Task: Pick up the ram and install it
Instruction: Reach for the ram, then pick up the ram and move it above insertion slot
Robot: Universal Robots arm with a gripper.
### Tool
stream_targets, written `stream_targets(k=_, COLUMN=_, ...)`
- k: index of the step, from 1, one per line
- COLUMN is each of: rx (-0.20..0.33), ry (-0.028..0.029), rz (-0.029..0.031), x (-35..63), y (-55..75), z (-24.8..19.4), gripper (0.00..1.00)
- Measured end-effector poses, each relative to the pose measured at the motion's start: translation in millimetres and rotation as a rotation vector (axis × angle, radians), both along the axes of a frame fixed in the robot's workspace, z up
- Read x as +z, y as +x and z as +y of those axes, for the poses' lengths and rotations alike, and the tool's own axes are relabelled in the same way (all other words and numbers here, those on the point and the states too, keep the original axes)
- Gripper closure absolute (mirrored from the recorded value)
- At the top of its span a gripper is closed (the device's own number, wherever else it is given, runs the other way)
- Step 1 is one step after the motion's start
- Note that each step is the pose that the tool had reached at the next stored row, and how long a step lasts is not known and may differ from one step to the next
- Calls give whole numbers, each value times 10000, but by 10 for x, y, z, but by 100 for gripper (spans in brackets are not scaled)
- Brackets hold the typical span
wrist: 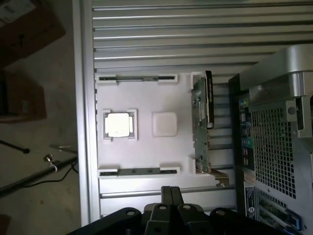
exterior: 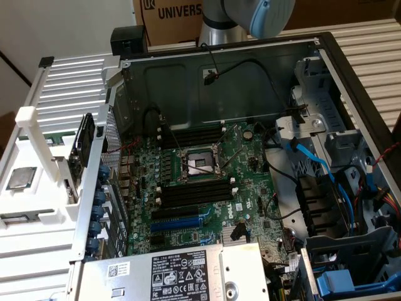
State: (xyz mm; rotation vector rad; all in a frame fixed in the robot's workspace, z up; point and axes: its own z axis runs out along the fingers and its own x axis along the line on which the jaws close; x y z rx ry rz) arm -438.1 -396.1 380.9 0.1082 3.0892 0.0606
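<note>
Two ram sticks lie in holders on a white tray. One ram stick lies closest to my gripper; the same stick lies at the exterior view's left. The other ram stick rests at the tray's far side. My gripper hovers above the tray edge with its fingers pressed together and nothing between them. The black memory slots on the motherboard flank the CPU socket.
A CPU sits at the tray's left side, and an expansion card stands on edge beside the open computer case. A blue expansion slot, cables and the power supply crowd the case. The arm's link rises behind it.
</note>
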Motion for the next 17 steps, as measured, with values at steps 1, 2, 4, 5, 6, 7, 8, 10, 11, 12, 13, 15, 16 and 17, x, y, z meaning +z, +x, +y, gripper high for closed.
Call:
stream_targets(k=1, rx=1, ry=-18, rz=0, x=-13, y=-18, z=6, gripper=89)
stream_targets(k=2, rx=0, ry=-34, rz=-1, x=-26, y=-36, z=11, gripper=89)
stream_targets(k=4, rx=0, ry=-56, rz=1, x=-46, y=-68, z=17, gripper=89)
stream_targets(k=5, rx=0, ry=-57, rz=0, x=-50, y=-81, z=17, gripper=89)
stream_targets(k=6, rx=0, ry=-57, rz=5, x=-51, y=-83, z=17, gripper=89)
stream_targets(k=7, rx=0, ry=-58, rz=6, x=-51, y=-83, z=17, gripper=89)
stream_targets(k=8, rx=1, ry=-57, rz=6, x=-51, y=-83, z=17, gripper=89)
stream_targets(k=10, rx=0, ry=-57, rz=5, x=-51, y=-83, z=17, gripper=89)
stream_targets(k=11, rx=0, ry=-57, rz=6, x=-51, y=-83, z=17, gripper=89)
stream_targets(k=12, rx=0, ry=-57, rz=6, x=-51, y=-83, z=17, gripper=89)
stream_targets(k=13, rx=0, ry=-57, rz=5, x=-51, y=-83, z=17, gripper=89)
stream_targets(k=15, rx=0, ry=-57, rz=5, x=-51, y=-84, z=17, gripper=89)
stream_targets(k=16, rx=0, ry=-57, rz=5, x=-51, y=-83, z=17, gripper=89)
stream_targets(k=17, rx=0, ry=-57, rz=6, x=-51, y=-83, z=17, gripper=89)
